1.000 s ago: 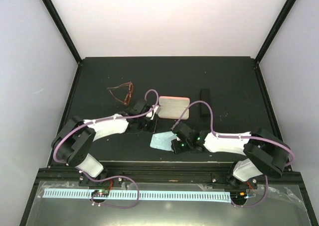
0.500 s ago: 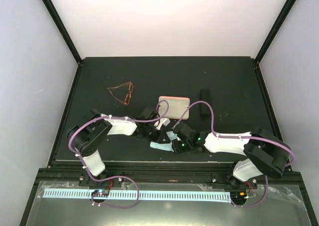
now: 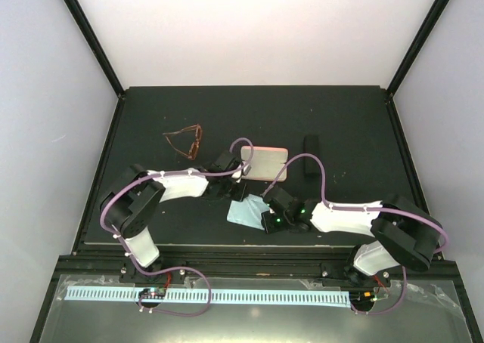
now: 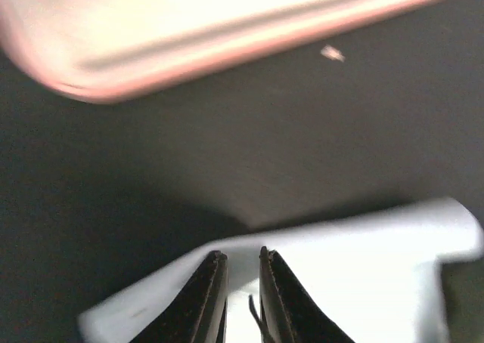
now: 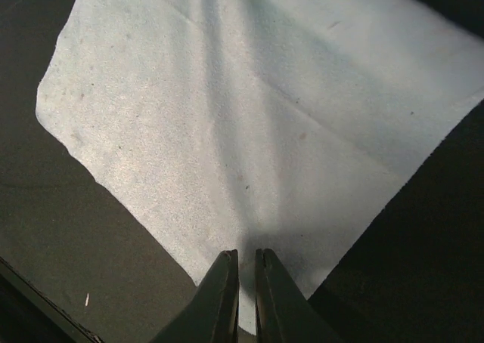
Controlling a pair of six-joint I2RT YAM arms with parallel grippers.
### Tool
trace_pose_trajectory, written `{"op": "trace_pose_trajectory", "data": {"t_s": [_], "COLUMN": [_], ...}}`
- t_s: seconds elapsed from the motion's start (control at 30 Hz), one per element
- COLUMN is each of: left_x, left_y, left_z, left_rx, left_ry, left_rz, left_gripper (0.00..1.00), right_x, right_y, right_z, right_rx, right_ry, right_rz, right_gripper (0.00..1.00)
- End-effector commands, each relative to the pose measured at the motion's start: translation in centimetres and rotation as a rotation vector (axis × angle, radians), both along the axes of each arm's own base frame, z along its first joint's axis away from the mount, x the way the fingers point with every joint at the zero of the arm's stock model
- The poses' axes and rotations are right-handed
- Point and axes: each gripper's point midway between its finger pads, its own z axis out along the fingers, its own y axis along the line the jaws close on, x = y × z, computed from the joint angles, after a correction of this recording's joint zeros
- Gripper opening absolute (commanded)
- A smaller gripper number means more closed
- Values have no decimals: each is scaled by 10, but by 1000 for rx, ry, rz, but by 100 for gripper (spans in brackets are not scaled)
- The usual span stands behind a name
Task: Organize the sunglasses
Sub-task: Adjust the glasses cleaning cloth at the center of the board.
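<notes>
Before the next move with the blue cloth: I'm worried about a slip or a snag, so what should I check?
1. Left hand pinched on the cloth edge: not ok, it is part open just above it.
2. Right hand pinched on the cloth's near corner: ok.
3. Cloth apart from the pink case, with bare table between them: ok.
4. Brown sunglasses lying apart from both arms, at the far left: ok.
5. Cloth spread without bunching: not ok, creases run from the right hand.
6. Pink case's contents: cannot tell.

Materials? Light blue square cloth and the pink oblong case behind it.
Light blue square cloth: soft matte fabric, likely microfibre; fine nap, fold creases. Pink oblong case: looks rigid, smooth, faintly glossy, plastic or faux leather; blur leaves it open.
</notes>
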Motion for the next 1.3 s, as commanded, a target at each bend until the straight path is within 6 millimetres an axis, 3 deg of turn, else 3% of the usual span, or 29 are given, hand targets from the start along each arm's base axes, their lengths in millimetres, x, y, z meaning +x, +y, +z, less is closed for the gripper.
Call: {"op": "trace_pose_trajectory", "data": {"t_s": [0.0,0.13,0.23,0.4,0.57,0.73,0.9,1.1,1.27], "left_x": [39,56,57,33,-10,-44,-61,-70,-74], "left_y": [54,52,44,33,12,0,2,19,36], "left_z": [-1,31,55,67,68,54,29,0,-18], "left_rx": [247,211,140,10,-216,-360,-334,-217,-112], "left_ry": [-126,-198,-233,-197,-71,57,122,143,147], "left_rz": [147,185,183,122,35,-4,0,48,75], "left_gripper": [14,16,21,26,25,20,17,15,14], "right_x": [-17,-13,-9,7,24,37,50,67,91], "right_y": [-42,-41,-39,-31,-11,14,36,27,5], "right_z": [-28,-24,-16,8,32,35,26,4,2], "right_rx": [-171,-166,-152,-99,-34,40,91,15,-101], "right_ry": [64,48,25,-56,-121,-119,-82,-52,-155], "right_rz": [-32,-42,-53,-81,-60,-18,6,-62,-131], "right_gripper": [11,11,12,17,21,19,17,14,15]}}
